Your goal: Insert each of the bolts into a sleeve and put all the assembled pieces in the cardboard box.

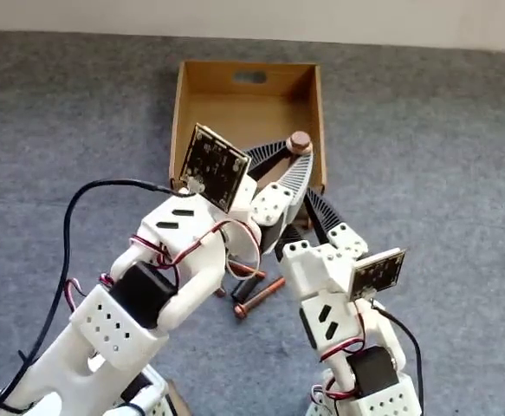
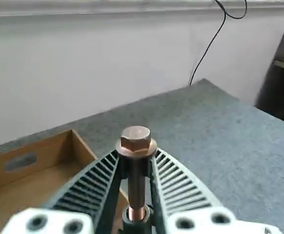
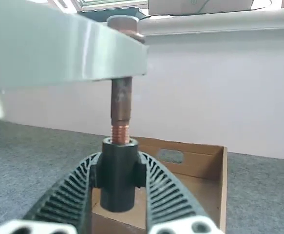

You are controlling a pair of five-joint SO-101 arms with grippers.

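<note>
**Bolt tip at sleeve mouth, insertion barely begun**

L gripper (image 2: 137,155) sits closest to the lens in the left wrist view. Its ribbed fingers are clamped on a copper-coloured bolt (image 2: 136,140) just under the hex head, w/ the shank upright and the head on top. In the high view the bolt head pokes up over the near right corner of the cardboard box (image 1: 235,113). It's held in the air, not inside the box.

R gripper (image 3: 118,163) is below it, closed round a black sleeve (image 3: 117,176), also upright w/ the bore facing up. In the right wrist view the threaded end is just entering the sleeve mouth. Most of the thread and all the plain shank are outside it. Bolt and sleeve look roughly coaxial, though I can't tell how exact the lineup is.

Step in hand, as I read it: mating bolt to sleeve, very early in the push.

Next move prob needs:
- L arm to drive straight down the sleeve axis, or R arm to come up, w/ no tilt or the thread may catch on the rim
- both grips kept firm till the head is near the sleeve
- then one side lets go and the other takes the assembly over the box

Task is far from done. The box floor that shows is bare, and at least one loose bolt (image 1: 259,295) lies on the grey carpet (image 1: 434,130) between the arms. There may be a second just beside it, partly under the L arm.
</note>
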